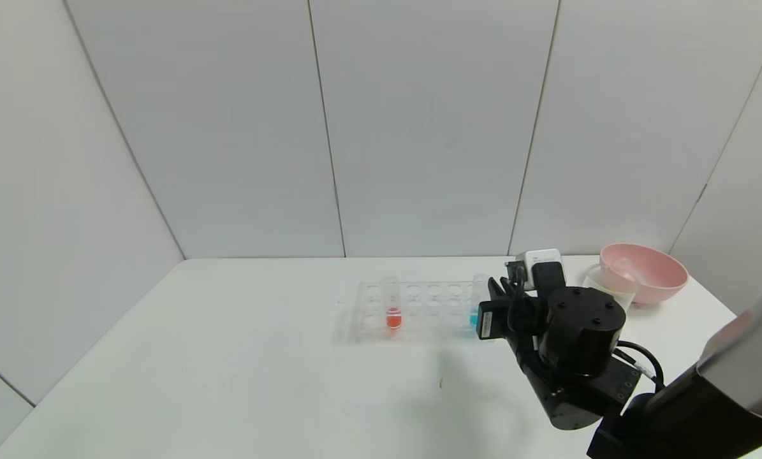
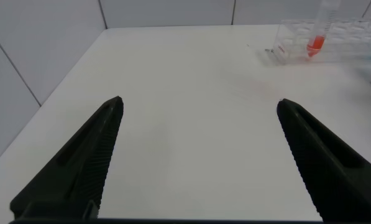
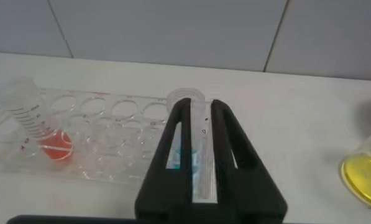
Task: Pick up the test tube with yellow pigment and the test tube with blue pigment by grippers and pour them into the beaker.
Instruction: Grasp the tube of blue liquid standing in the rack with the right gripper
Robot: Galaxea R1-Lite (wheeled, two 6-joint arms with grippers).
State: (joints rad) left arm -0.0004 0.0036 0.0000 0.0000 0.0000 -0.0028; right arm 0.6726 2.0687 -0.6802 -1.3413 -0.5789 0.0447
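On my left wrist camera the left gripper (image 2: 197,155) hangs over bare white table (image 1: 227,357) with its fingers (image 2: 79,162) spread wide and nothing between them; the head camera does not show this arm at all. Moving right, the clear rack (image 1: 419,310) sits near the middle of the table, and the red tube (image 1: 392,303) stands upright in a hole toward its left end, orange-red liquid pooled at the bottom. The right wrist camera shows printed graduation marks on that tube, but I cannot read them. At the rack's right end the blue tube (image 1: 476,303) stands upright in its hole, cyan liquid low in it. The right gripper (image 3: 196,162) is right there: its two black fingers (image 3: 176,155) are drawn in narrow on either side of the blue tube, which shows in the slim gap between them, its open rim just past the fingertips. They look closed against the glass. Further right, behind the black wrist and its small white box (image 1: 537,261), the beaker (image 1: 610,288) stands on the table, partly hidden; the right wrist camera catches yellow liquid in its bottom. Just beside it, farthest right, is the pink bowl (image 1: 648,271). I see no yellow tube anywhere.
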